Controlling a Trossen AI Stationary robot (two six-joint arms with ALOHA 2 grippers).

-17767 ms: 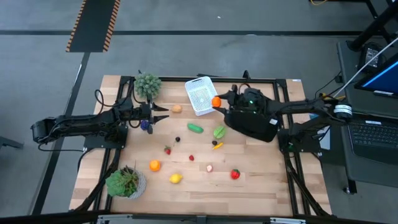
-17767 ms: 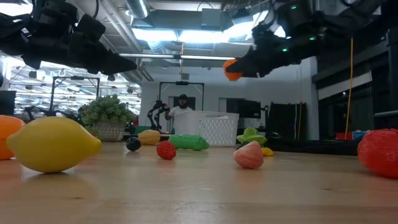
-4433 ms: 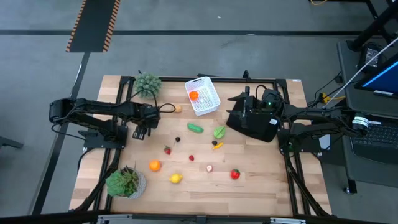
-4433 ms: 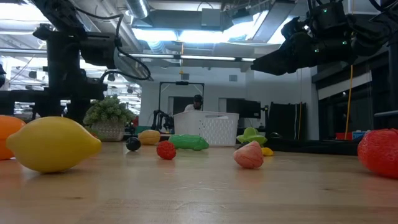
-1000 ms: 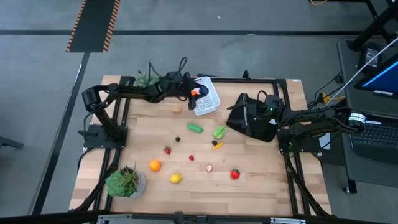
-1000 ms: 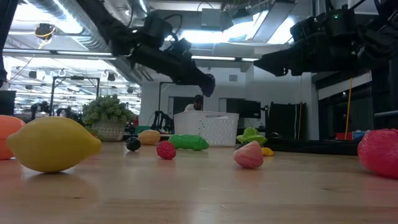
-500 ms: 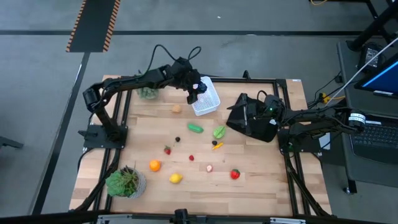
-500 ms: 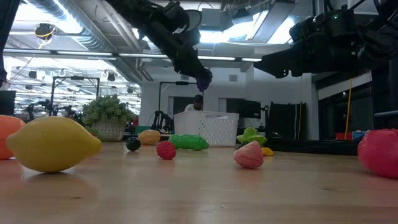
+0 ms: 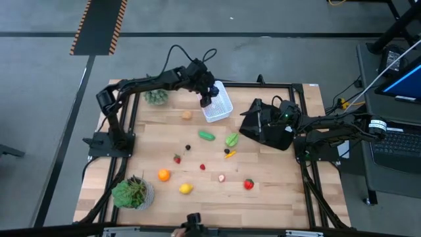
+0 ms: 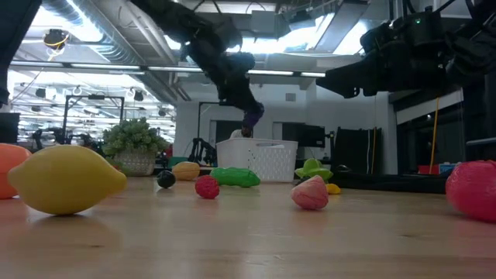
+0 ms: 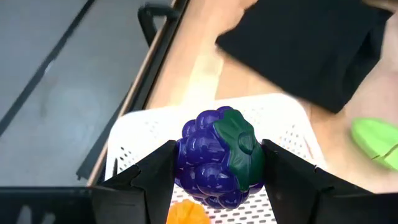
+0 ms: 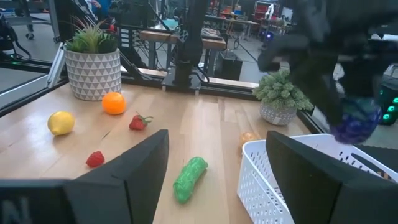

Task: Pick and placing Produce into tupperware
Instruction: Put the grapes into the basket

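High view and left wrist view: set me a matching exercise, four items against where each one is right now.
Items:
1. purple grapes
2. lemon
3. black cloth
4. green cucumber

Places:
A. under the right pincer
B. on the table just in front of the white tub
C. clamped in the left pincer, above the tub
D. near the front potted plant

Pairs: 1-C, 2-D, 3-A, 4-B
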